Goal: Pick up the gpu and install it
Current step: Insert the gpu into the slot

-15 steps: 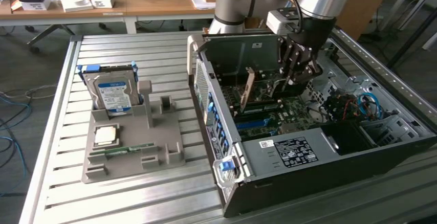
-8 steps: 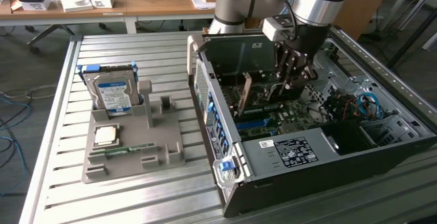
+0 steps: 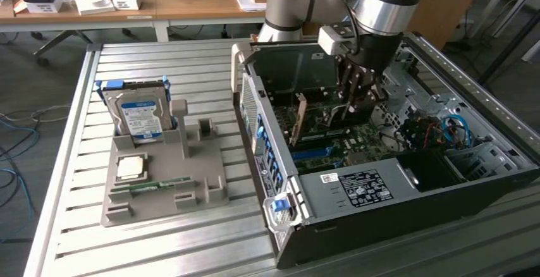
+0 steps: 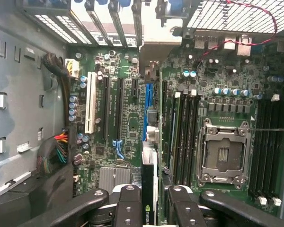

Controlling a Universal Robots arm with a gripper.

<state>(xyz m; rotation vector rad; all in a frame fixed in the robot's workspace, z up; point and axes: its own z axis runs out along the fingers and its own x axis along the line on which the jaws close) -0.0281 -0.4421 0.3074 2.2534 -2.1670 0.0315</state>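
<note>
One gpu (image 4: 149,189), one hard drive (image 3: 141,116)

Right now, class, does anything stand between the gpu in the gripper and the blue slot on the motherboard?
Nothing visible does. The gripper holds the gpu edge-on, lined up with the blue slot, and the part of the slot in view is bare. The black slots and memory sticks lie alongside, not across the path.
</note>
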